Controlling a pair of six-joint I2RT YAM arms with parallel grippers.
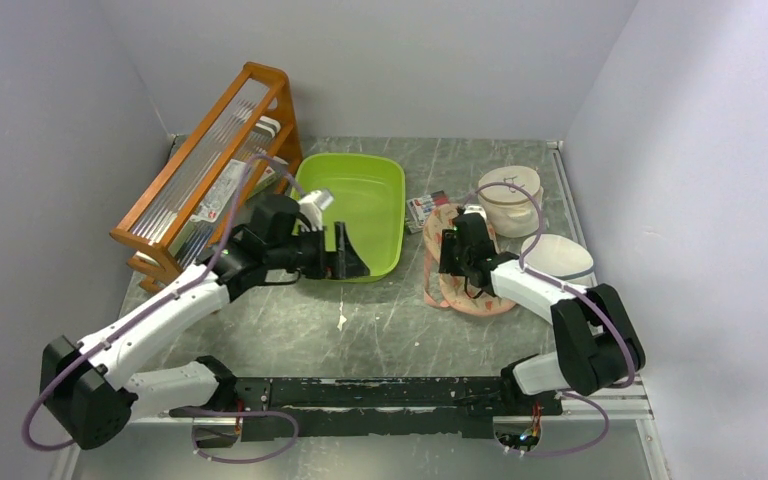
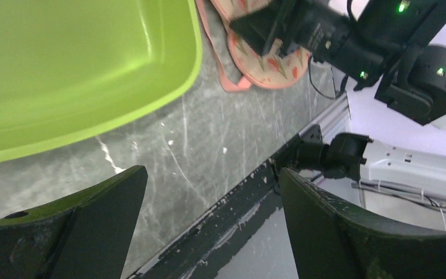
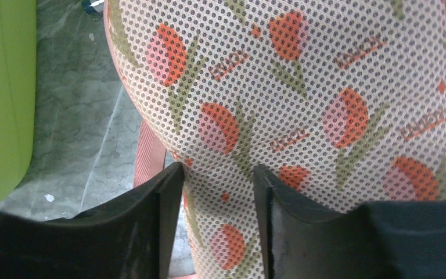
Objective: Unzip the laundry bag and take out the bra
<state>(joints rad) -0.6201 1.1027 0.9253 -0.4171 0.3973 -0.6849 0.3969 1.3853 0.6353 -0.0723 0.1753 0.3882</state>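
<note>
The laundry bag (image 1: 470, 295), cream-peach with red-green print and pink edging, lies on the table right of centre. It fills the right wrist view (image 3: 302, 87), and its pink loop (image 3: 148, 151) lies beside it. My right gripper (image 1: 448, 250) is on the bag's far left part; its jaws (image 3: 218, 171) are closing on a bulge of the printed fabric. My left gripper (image 1: 345, 250) is open and empty at the front edge of the green tub, its jaws (image 2: 212, 174) wide apart. The bag also shows in the left wrist view (image 2: 267, 58). The bra is hidden.
A lime-green tub (image 1: 360, 205) stands at centre back. A wooden rack (image 1: 210, 150) stands at the back left. A round white tub (image 1: 510, 190) and a white lid (image 1: 557, 255) are behind and right of the bag. A small packet (image 1: 425, 208) lies by the tub.
</note>
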